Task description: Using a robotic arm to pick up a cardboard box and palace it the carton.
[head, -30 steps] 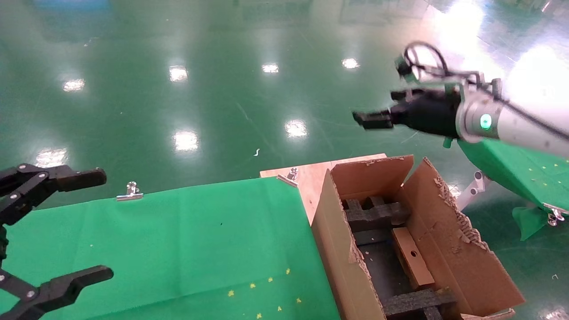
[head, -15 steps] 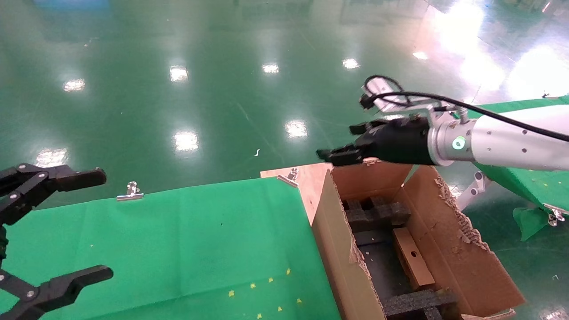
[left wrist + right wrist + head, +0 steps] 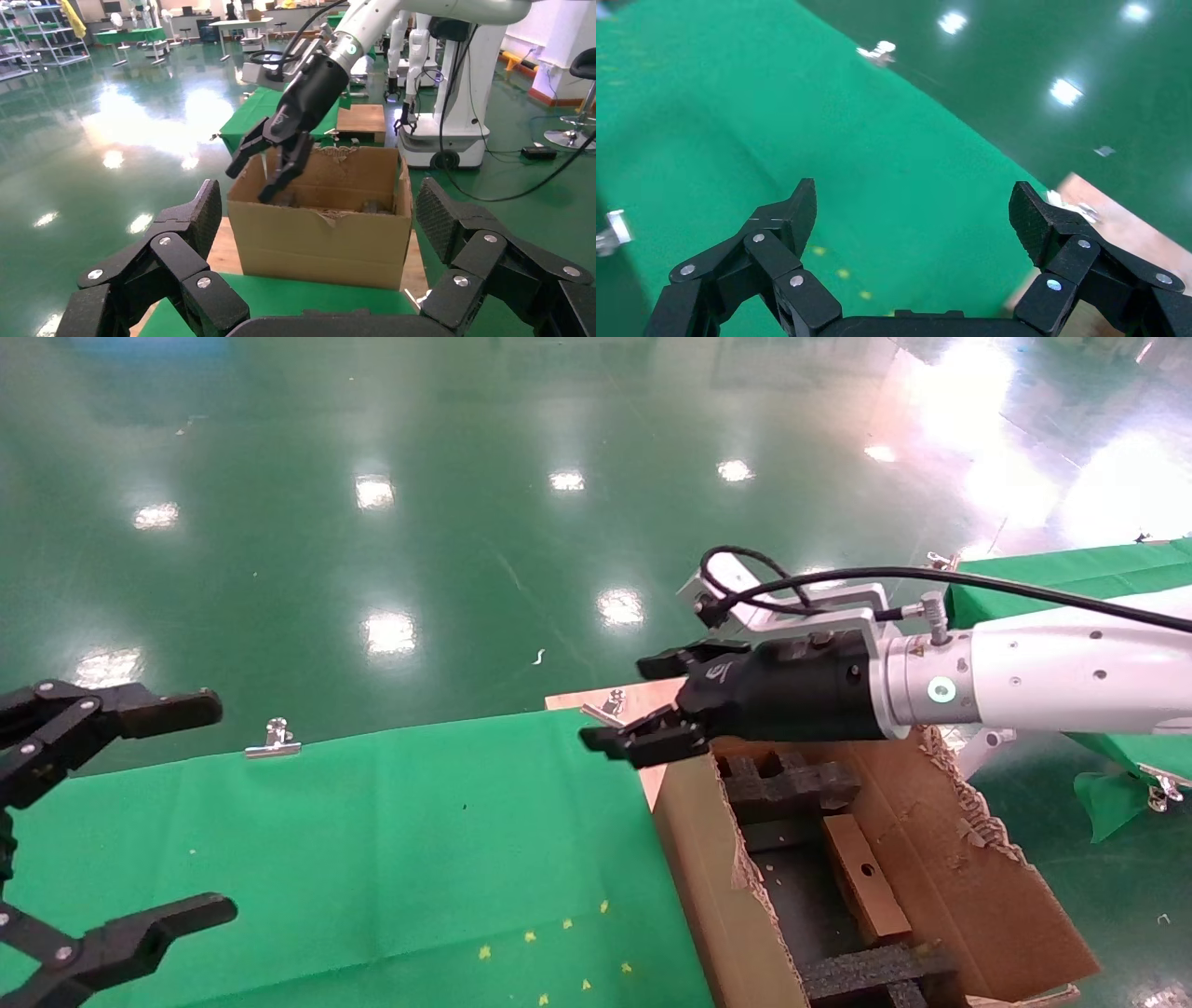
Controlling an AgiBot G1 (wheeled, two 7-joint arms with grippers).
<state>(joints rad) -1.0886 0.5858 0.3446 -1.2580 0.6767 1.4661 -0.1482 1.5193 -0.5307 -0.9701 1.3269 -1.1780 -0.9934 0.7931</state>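
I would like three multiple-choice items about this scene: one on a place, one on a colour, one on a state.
1. Where is the small box?
A. inside the carton
B. on the green cloth
C. in the right gripper

2. What colour is the cloth on the table?
A. blue
B. green
C. grey

3. What is the state of the right gripper?
A. shut on the box
B. shut and empty
C. open and empty

Key: 1 A, the box lies among the black foam in the carton. 2 B, the head view shows a green cloth. 3 C, its fingers stand apart near the carton's far-left corner, with nothing between them.
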